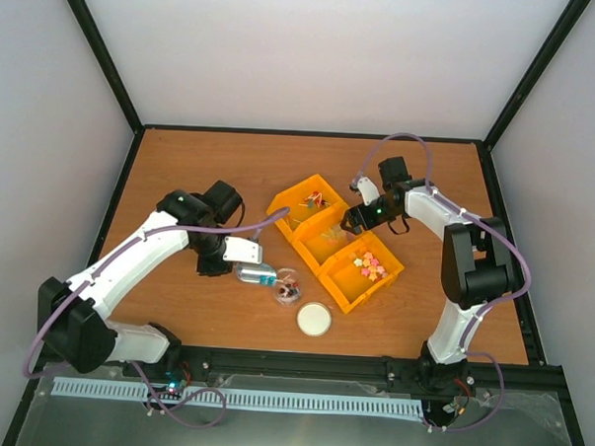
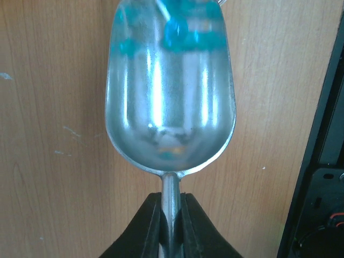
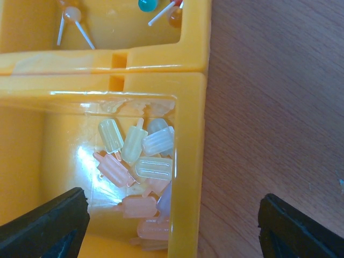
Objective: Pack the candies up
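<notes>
Top external: brown table [image 1: 181,169], with three yellow bins [image 1: 348,302] in a diagonal row right of centre.

Left gripper [image 2: 171,201] is clamped on the thin handle of the metal scoop [image 2: 169,107]. The scoop's mouth lies just beside a small clear tub [image 1: 287,287]. A white lid [image 1: 314,319] lies off, near the tub.

Right gripper [image 3: 172,199] is spread wide, holding nothing, above the middle bin's wall.

Candies [image 1: 368,266]: a pink and yellow heap in the nearest bin. There are pale lolly-shaped ones [image 3: 145,156] in the middle bin and stick lollipops [image 3: 75,21] in the far bin. A few are in the tub. There are blue sweets at the scoop's lip.

Risks, as I judge them:
- The pinch on the narrow handle may let the scoop roll and tip its load onto the table.
- A push from the scoop's lip could knock over the light tub.
- If the right arm drops, a finger may strike the bin wall and shove the row.
</notes>
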Motion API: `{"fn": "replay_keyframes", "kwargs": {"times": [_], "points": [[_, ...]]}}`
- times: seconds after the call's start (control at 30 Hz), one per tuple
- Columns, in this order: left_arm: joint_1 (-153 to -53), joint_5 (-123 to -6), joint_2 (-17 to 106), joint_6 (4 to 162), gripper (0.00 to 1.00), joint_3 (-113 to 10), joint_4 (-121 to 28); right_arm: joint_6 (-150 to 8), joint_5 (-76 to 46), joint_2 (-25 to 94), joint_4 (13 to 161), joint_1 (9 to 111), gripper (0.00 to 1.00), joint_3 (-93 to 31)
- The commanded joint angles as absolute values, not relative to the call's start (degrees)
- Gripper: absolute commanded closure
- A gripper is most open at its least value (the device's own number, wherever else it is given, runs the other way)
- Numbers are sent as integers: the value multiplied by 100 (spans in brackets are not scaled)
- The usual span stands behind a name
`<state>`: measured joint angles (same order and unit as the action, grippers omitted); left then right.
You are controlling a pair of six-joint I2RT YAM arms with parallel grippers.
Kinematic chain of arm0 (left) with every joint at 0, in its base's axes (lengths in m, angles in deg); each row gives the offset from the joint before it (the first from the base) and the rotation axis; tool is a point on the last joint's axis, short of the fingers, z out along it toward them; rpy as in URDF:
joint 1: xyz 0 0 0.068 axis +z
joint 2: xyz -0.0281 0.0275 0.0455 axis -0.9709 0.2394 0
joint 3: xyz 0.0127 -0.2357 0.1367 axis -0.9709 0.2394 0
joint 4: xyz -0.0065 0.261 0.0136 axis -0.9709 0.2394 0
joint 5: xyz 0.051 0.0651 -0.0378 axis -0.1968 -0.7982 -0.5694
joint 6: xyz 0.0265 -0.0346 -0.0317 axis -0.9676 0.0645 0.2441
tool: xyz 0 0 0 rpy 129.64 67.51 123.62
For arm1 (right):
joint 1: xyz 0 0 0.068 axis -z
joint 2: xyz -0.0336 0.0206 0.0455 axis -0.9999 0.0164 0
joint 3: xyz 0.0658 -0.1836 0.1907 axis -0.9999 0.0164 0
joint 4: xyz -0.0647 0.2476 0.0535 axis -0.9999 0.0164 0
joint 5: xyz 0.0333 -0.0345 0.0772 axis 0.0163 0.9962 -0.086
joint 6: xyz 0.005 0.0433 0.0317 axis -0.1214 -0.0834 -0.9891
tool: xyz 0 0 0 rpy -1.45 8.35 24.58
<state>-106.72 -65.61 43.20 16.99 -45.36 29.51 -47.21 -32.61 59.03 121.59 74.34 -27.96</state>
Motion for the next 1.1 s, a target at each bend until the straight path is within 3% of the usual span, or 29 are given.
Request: {"fn": "replay_keyframes", "kwargs": {"times": [0.0, 0.5, 0.7, 1.07], "points": [[-10791, -6921, 4461, 1999, 99, -4988, 3163, -4649, -3203, 5734, 12251, 7464, 17, -2865], [-10897, -6865, 4606, 2225, 99, -5563, 3523, -4683, -3182, 5775, 12200, 7451, 45, -2837], [-10876, -6578, 5235, 3296, 99, -6515, 3332, -4644, -3070, 5783, 12167, 7400, 54, -2778], [-10867, -7591, 7206, 4192, 99, -8886, 4285, -4620, -2828, 5763, 11985, 7262, 66, -2638]]}}
